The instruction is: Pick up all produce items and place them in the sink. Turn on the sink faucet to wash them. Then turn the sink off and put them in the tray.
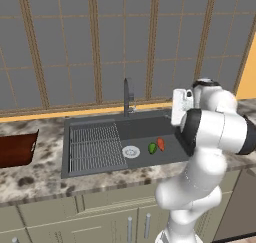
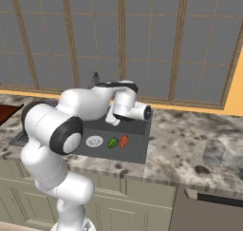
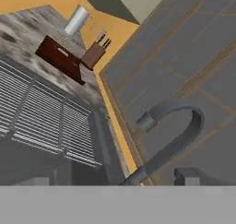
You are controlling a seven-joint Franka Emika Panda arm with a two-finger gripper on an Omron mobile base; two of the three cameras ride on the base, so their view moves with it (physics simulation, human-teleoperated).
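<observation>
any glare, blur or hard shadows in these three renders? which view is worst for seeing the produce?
Left base view: flat, even light, no glare; green piece and carrot crisp in the sink. Right base view: the same, soft low-res edges. Hand view: rolled and tilted, faucet slightly soft, tray small; worst for the produce.

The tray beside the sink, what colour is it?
Dark reddish-brown, like wood. The tray shows best in the left base view.

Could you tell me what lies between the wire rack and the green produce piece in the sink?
The round white drain sits between the rack and green piece, seen in the left base view.
</observation>
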